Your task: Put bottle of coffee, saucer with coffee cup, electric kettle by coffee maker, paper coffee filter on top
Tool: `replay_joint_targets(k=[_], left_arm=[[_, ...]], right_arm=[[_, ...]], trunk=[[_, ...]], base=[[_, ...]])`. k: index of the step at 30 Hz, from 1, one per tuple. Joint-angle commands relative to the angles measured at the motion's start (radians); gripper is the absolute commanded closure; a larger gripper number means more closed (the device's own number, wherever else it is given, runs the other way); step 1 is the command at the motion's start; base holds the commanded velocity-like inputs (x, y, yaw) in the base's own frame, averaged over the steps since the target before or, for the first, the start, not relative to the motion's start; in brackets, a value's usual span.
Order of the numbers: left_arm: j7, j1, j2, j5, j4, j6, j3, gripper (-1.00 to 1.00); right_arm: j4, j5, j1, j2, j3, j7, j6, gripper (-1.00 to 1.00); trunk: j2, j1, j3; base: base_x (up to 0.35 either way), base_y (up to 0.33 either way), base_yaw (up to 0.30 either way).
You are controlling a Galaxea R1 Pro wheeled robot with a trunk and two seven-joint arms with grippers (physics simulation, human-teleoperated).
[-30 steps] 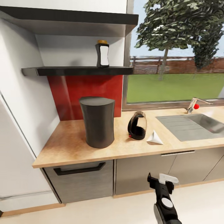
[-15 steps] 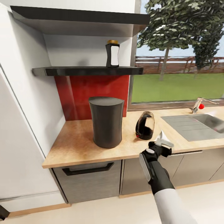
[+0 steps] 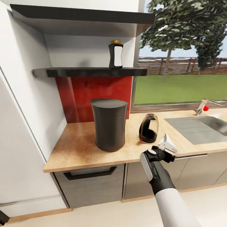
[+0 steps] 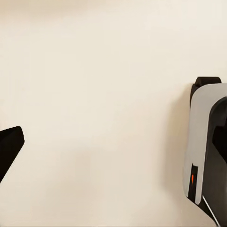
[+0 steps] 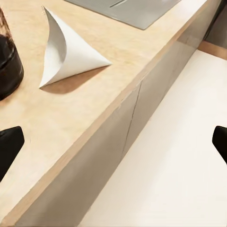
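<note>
No legible text, brand, number or sign is found in any view. The bottle of coffee (image 3: 116, 56) on the shelf (image 3: 88, 72) carries a white label panel, but the panel reads blank at this resolution. The coffee maker (image 3: 109, 124) presents a plain dark surface without markings. The electric kettle (image 3: 148, 128) shows a small red spot at its base, with no characters on it. The paper coffee filter (image 5: 66, 49) is plain white. In the left wrist view, a grey robot part (image 4: 206, 146) bears a tiny orange mark, too small to read as a character or symbol.
</note>
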Motion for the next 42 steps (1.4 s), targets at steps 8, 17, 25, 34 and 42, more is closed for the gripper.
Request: replay_joint_targets(k=[8,17,25,34,42], left_arm=[[0.006,0.009,-0.001,0.0,0.018,-0.004,-0.001,-1.0],[0.006,0.111,-0.006,-0.002,0.025,-0.003,-0.004,-1.0],[0.006,0.196,-0.007,-0.003,0.031,-0.004,-0.004,-1.0],[0.006,0.202,-0.01,-0.003,0.033,-0.003,-0.005,-1.0],[0.006,0.203,-0.01,-0.003,0.053,-0.004,-0.004,-1.0]], right_arm=[[0.036,-0.003,-0.001,0.0,0.001,-0.003,0.009,-1.0],[0.08,-0.003,-0.001,0.0,0.001,-0.002,0.008,-1.0],[0.082,-0.003,-0.001,0.0,0.0,-0.002,0.008,-1.0],[0.182,-0.003,-0.001,-0.002,-0.007,-0.002,0.003,-1.0],[0.2,-0.003,-0.001,-0.004,-0.009,-0.002,0.002,-1.0]], trunk=[[-0.002,0.001,-0.002],[-0.002,0.001,-0.002],[-0.002,0.001,-0.002],[-0.002,0.001,-0.002],[-0.002,0.001,-0.002]], base=[[0.12,0.107,0.0],[0.137,0.089,0.0],[0.138,0.006,0.0],[0.225,0.0,0.0],[0.203,-0.031,0.0]])
